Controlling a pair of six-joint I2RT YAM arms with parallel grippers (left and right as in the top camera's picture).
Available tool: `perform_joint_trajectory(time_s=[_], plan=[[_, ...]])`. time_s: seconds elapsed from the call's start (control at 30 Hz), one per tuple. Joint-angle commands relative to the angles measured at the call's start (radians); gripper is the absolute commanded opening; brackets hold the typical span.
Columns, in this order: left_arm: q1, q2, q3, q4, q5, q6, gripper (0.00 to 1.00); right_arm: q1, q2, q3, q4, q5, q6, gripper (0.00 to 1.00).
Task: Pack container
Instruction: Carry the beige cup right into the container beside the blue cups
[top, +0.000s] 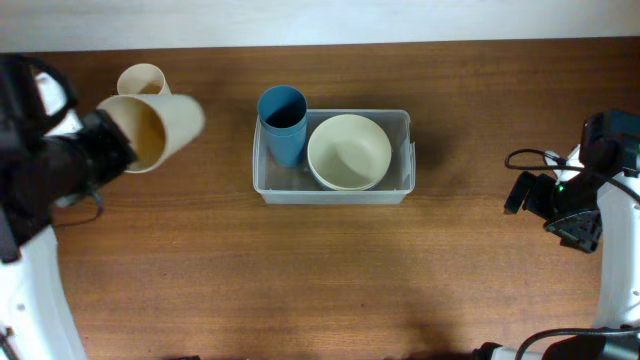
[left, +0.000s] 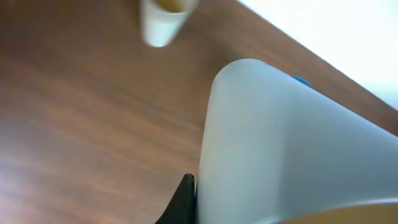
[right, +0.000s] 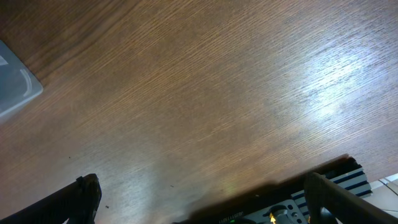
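Note:
The clear plastic container (top: 400, 125) sits at the table's middle and holds a blue cup (top: 283, 122) and a cream bowl (top: 348, 152). Its corner shows in the right wrist view (right: 15, 90). My left gripper (top: 110, 148) is shut on a cream cup (top: 160, 128), held tilted above the table at the left; the cup fills the left wrist view (left: 292, 149), with one dark finger (left: 185, 198) against its side. A second cream cup (top: 143, 80) stands behind it and shows in the left wrist view (left: 160, 22). My right gripper (top: 550, 205) is open and empty at the far right.
The wooden table's far edge meets a white wall along the top. The right arm's cables and base (top: 600, 150) sit at the right edge. Bare wood lies under the right gripper (right: 199, 112).

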Motion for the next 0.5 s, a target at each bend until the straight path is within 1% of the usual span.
perform_joint_trajectory(time_s=[0.0,0.17,0.47], plan=[[-0.111,0.003,0.009,0.021,0.033,0.02,0.02,0.003,-0.01,-0.003,0.002,0.008,-0.007,0.99],[-0.224,0.047,0.009,0.018,0.008,0.02,0.02,0.003,-0.01,-0.003,0.002,0.008,-0.007,0.99],[-0.317,0.179,0.009,0.017,0.003,0.02,0.01,0.003,-0.01,-0.003,0.002,0.008,-0.007,0.99]])
